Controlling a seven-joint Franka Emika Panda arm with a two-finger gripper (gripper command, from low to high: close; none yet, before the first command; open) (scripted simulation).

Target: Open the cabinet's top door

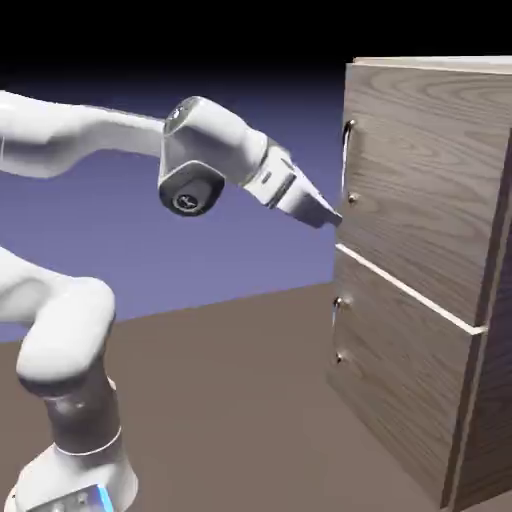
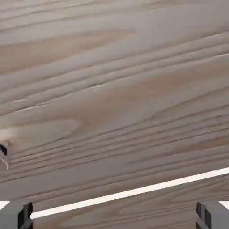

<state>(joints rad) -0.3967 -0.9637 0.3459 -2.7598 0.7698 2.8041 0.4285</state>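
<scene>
Claw [image 2: 114,215] at near side, fingers spread wide with nothing between them, its tip close to the lower left part of the top door [image 1: 420,180], contact uncertain. Door stands at right in the scene, on the upper half of the cabinet [image 1: 500,430], looks shut; likely stiff, light enough to swing, its flat wood face slippery and poor to grip, so best hold is the slim metal handle [image 1: 346,155] along its left edge. Lower door [image 1: 400,365] looks shut too, far blue backdrop [image 1: 230,280] behind, cabinet's contents hidden.
</scene>
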